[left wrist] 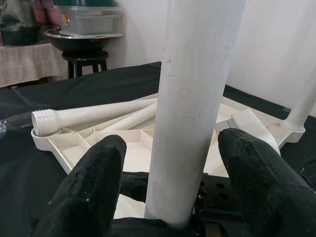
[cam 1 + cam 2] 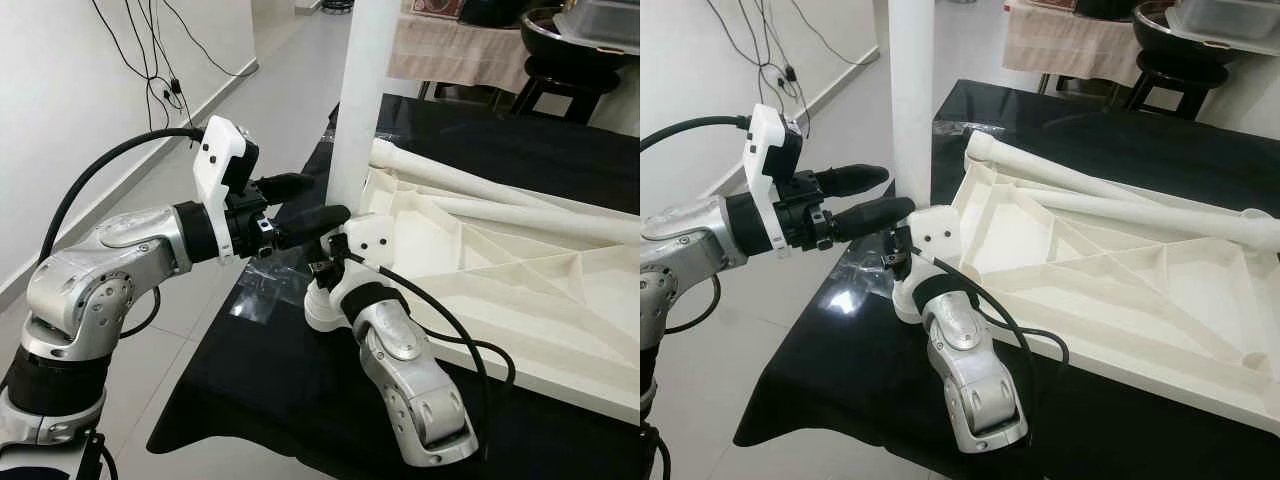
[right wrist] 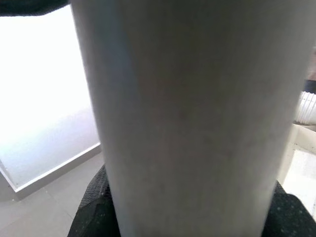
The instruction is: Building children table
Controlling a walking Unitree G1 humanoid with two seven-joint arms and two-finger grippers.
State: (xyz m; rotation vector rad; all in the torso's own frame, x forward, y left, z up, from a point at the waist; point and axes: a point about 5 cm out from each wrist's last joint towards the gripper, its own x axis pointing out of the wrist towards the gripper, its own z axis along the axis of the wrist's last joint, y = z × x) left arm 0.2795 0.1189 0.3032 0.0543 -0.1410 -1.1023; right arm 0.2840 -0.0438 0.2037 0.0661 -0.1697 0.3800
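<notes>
Table leg [image 2: 360,100] stood upright, clamped low by the right gripper [image 2: 330,262], just ahead between the left gripper's [image 2: 305,205] spread fingers.

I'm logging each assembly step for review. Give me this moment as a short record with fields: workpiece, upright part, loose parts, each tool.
workpiece: white tabletop lying underside up on the black table
upright part: white leg standing at the tabletop's near-left corner
loose parts: two more legs lying across the tabletop's ribs
left tool: open, black fingers on either side of the upright leg, not touching it
right tool: at the leg's base, leg close against the camera; grip unclear
</notes>
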